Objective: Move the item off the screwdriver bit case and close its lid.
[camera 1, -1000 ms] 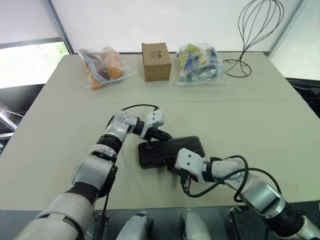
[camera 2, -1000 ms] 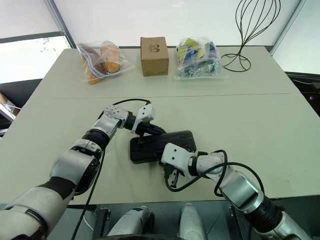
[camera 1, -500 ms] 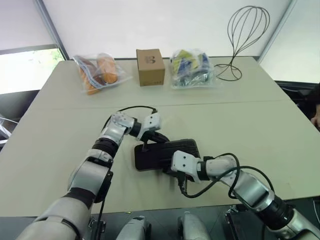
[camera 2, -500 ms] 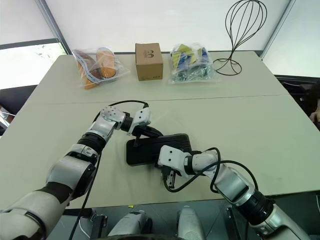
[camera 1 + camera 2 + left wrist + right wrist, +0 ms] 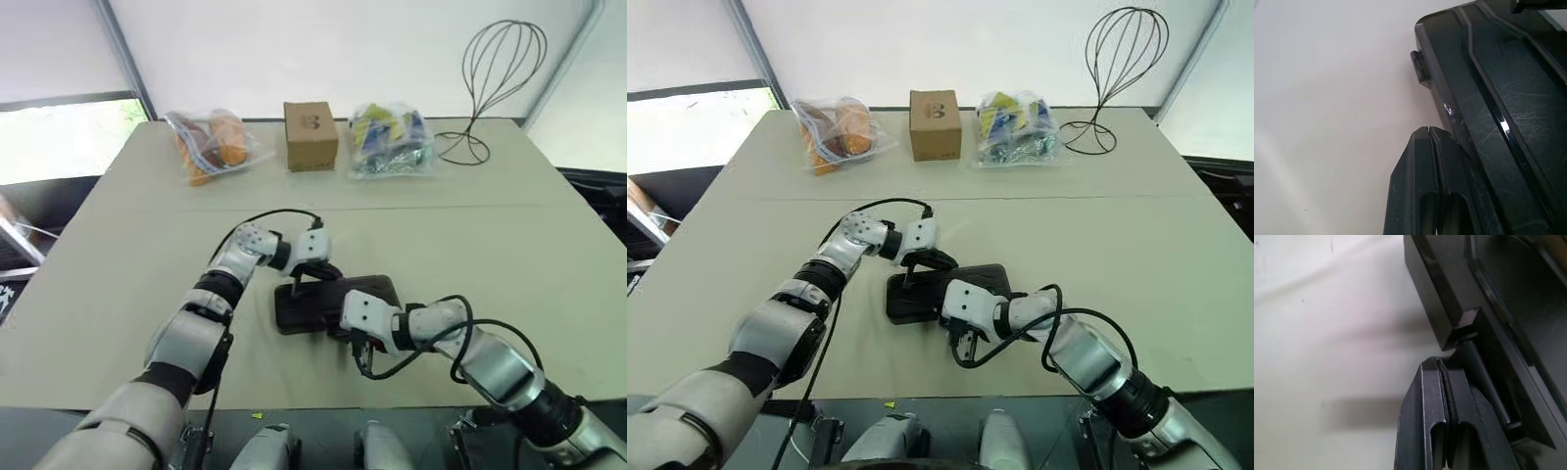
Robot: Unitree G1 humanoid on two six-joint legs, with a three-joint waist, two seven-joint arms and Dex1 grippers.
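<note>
While no writing can be read on it, the dark screwdriver bit case (image 5: 335,302) lies shut mid-tabletop (image 5: 549,245), left pincer (image 5: 297,284) at twelve o'clock, right pincer (image 5: 355,345) at five o'clock, both pressed together.

Screwdriver bit case (image 5: 333,302): near edge hidden behind right gripper (image 5: 355,338). Contents beneath dark lid (image 5: 1508,122) unreadable. Latch engagement indeterminate.

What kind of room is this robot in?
Probably a test or workshop room, not a home. One big plain table holds the screwdriver bit case, a small cardboard box, two bags of stuff and a wire stand, beside a window.
</note>
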